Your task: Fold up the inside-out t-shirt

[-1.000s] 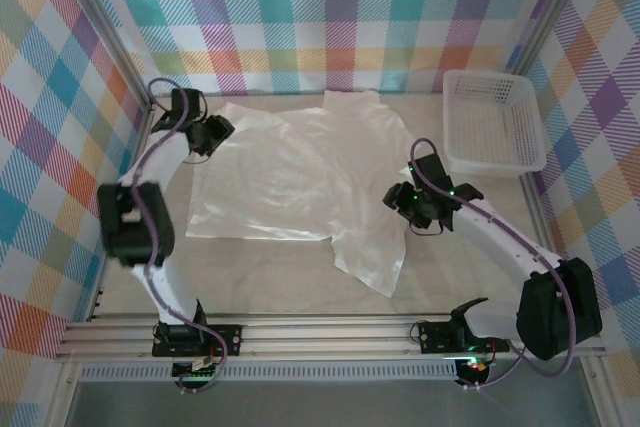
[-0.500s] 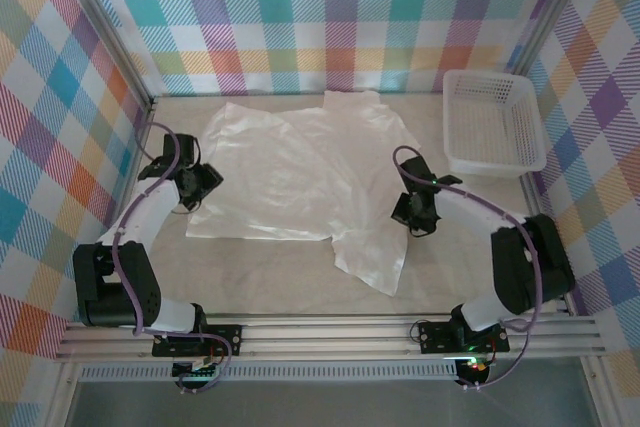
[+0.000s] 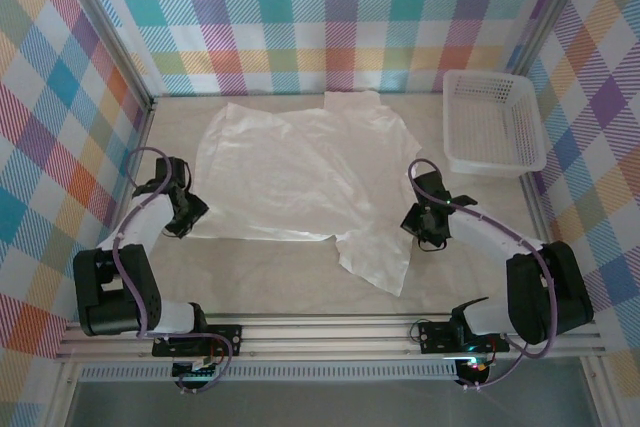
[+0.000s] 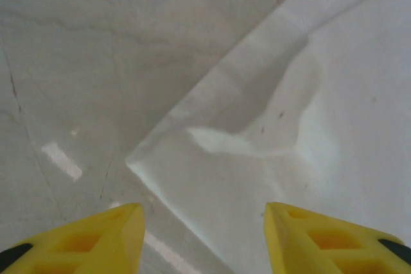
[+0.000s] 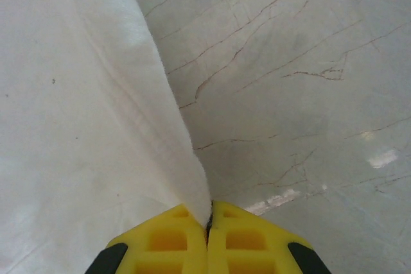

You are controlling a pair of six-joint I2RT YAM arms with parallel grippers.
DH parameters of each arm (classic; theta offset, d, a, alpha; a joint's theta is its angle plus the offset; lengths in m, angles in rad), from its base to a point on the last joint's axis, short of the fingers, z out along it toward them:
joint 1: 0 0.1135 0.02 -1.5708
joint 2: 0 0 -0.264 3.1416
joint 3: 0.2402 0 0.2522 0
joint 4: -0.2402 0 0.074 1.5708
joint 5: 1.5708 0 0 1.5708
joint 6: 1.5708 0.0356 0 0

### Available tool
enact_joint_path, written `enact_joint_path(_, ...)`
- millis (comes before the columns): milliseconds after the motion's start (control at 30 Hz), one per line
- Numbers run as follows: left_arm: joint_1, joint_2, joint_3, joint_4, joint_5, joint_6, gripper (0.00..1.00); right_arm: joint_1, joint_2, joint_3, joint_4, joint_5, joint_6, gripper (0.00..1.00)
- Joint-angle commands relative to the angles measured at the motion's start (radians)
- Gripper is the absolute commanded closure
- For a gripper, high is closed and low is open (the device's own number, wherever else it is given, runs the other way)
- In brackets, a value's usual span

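Here the white inside-out t-shirt (image 3: pixel 300 172) lies spread across the marbled table (image 3: pixel 260 267). The right gripper (image 5: pixel 207 222) is pinched together on its right edge, while the left gripper (image 4: pixel 204 235) stands apart above a hem corner.

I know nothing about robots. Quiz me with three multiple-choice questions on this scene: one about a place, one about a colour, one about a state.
1. Where is the white mesh basket? A) far right corner B) near left corner C) front middle
2. What colour are the end effector fingers? A) red B) yellow C) green
3. The right end effector is: A) wide open B) shut on nothing C) shut on the t-shirt

Answers: 1 A, it sits far right in the top view. 2 B, both wrist views show yellow fingers. 3 C, cloth is pinched between its closed fingers.
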Motion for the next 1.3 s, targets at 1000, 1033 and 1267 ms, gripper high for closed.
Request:
enact_joint_path(1000,0.089,-0.403,-0.296,-0.064,0.002,-0.133,1.00,-0.003,0.015,0.006,0.025,-0.025,0.033,1.00)
enact_joint_path(1033,0.090,-0.436,-0.330,-0.082,-0.024,-0.158,1.00,-0.003,0.020,0.008,0.025,-0.025,0.030,1.00)
enact_joint_path(1267,0.091,-0.464,-0.381,-0.096,-0.058,-0.166,0.93,-0.006,0.025,0.024,-0.005,-0.019,0.032,1.00)
